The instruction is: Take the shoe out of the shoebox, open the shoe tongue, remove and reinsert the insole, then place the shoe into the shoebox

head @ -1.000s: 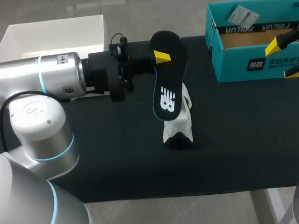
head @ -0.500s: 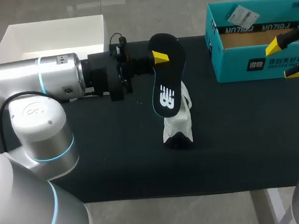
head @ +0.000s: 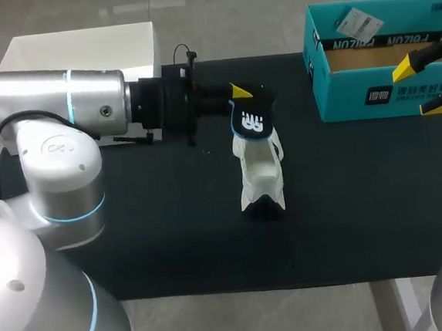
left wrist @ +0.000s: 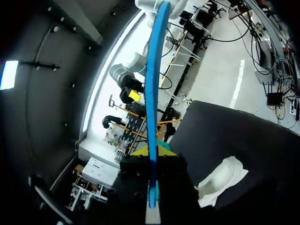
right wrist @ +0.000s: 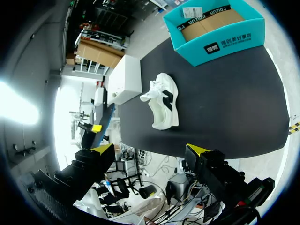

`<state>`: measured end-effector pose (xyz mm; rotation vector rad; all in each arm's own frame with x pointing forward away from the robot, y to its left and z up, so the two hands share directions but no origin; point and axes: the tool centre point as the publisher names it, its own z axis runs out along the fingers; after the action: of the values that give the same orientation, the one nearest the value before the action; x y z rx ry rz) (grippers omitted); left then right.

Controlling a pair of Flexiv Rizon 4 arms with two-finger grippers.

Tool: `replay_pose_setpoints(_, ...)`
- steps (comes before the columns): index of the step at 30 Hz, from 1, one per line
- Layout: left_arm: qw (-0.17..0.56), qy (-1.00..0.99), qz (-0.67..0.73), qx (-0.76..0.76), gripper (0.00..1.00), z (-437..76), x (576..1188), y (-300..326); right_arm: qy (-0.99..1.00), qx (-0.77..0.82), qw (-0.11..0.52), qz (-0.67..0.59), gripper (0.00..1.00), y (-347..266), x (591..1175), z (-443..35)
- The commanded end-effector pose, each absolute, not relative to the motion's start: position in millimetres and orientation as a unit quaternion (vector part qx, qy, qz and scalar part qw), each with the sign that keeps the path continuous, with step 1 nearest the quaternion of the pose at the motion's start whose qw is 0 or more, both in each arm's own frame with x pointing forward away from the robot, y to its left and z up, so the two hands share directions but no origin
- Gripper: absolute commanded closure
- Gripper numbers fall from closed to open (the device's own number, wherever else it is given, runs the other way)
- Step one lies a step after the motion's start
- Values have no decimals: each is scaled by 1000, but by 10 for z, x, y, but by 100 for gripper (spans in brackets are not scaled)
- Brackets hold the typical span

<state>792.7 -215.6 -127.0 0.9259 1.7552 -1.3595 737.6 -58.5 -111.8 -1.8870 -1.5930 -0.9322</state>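
Note:
My left gripper (head: 238, 94) is shut on the black insole (head: 253, 121), which hangs with its white-logo end above the toe end of the white shoe (head: 260, 174). The shoe lies on the black table, toe toward the far edge. In the left wrist view the insole (left wrist: 152, 93) shows edge-on as a blue strip clamped between the yellow tips of the left gripper (left wrist: 152, 151), with the shoe (left wrist: 220, 180) below and beside it. The teal shoebox (head: 389, 96) stands open at the far right. My right gripper (head: 419, 88) hovers open in front of it, empty.
A white box (head: 79, 50) stands at the far left corner behind my left arm. In the right wrist view the right gripper (right wrist: 149, 150) is high above the table, looking down on the shoe (right wrist: 161, 105), shoebox (right wrist: 215, 30) and white box (right wrist: 126, 79).
My left wrist has turned and tipped the insole, so it now looks much shorter and its logo end sits lower over the shoe. The right arm and the shoe have not moved.

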Motion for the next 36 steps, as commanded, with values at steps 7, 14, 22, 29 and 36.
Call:
replay_pose_setpoints(7, 218, 760, -476, 386, 100, -1366, 8057, -2208, -584, -693, 247, -342, 0, -584, 7361, -1123)
replay_pose_setpoints(14, 218, 760, -476, 386, 100, -1366, 8057, -2208, -584, -693, 247, -342, 0, -584, 7361, -1123)
replay_pose_setpoints(22, 234, 730, -507, 395, 100, -1658, 8081, -2303, -584, -693, 247, -342, 0, -584, 7361, -1123)
replay_pose_setpoints(29, 205, 744, -488, 408, 100, -1986, 7721, -2397, -584, -693, 247, -342, 0, -584, 7361, -1123)
replay_pose_setpoints(36, 189, 749, -511, 377, 100, -2141, 7457, -2293, -584, -693, 247, -342, 0, -584, 7361, -1123)
